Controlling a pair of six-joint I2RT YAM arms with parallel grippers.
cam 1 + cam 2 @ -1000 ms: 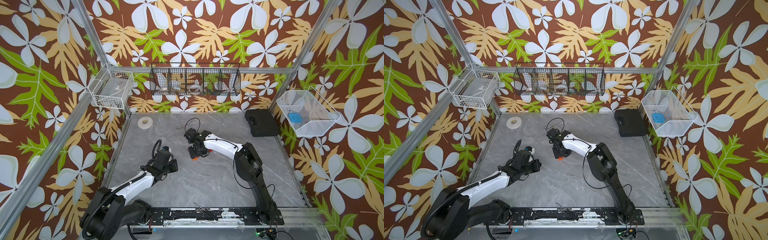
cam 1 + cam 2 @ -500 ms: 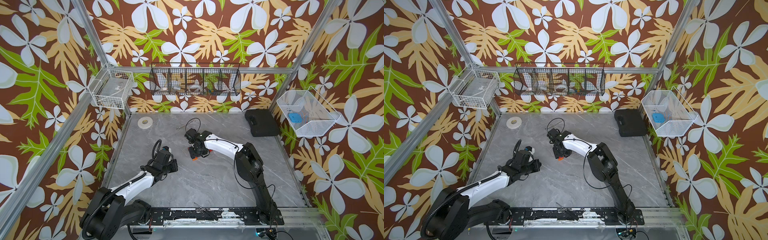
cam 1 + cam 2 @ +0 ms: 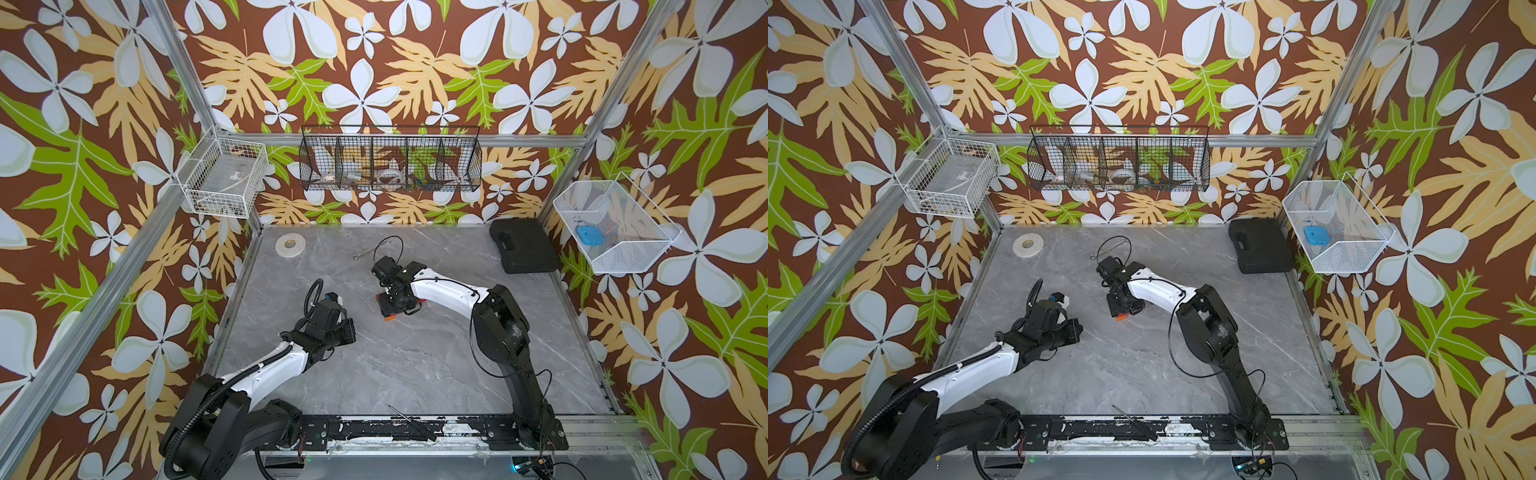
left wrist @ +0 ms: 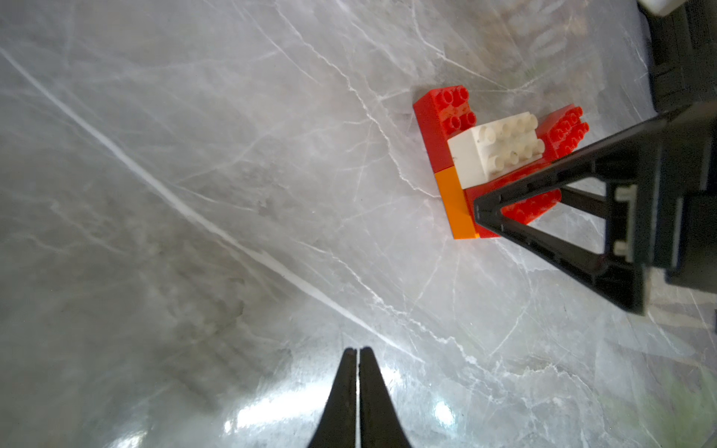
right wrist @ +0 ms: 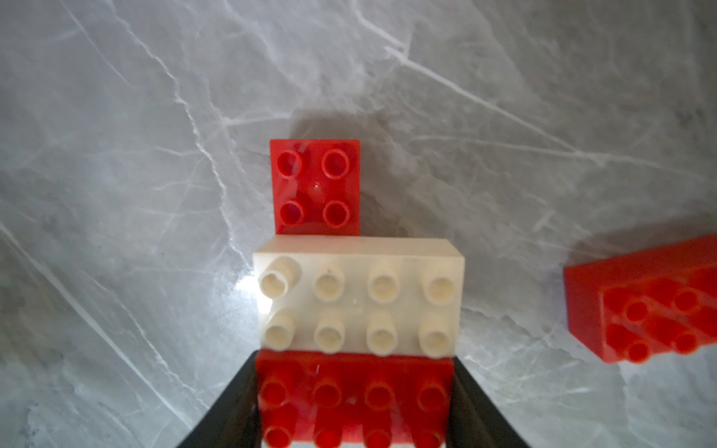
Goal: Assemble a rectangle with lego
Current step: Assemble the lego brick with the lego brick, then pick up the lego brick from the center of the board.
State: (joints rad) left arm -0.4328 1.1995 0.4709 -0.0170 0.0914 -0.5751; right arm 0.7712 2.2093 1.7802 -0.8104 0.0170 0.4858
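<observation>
The right gripper (image 5: 355, 372) clasps the long red brick (image 5: 349, 411) of the rectangle (image 4: 492, 151), mid-table (image 3: 415, 365). The left gripper (image 4: 357, 388) is closed and empty. White, small red and orange pieces look joined. A loose red brick (image 5: 652, 306), lying apart at frame right, seems left. The mesh basket (image 3: 631, 257) at right holds a blue object (image 3: 589, 236), and the black basket (image 3: 457, 166) holds small oddments.

Rectangle (image 4: 492, 149) central on table (image 3: 415, 365), loose brick (image 5: 652, 306) beside it, tape roll (image 3: 289, 246) back-left, case (image 3: 523, 245) back-right
</observation>
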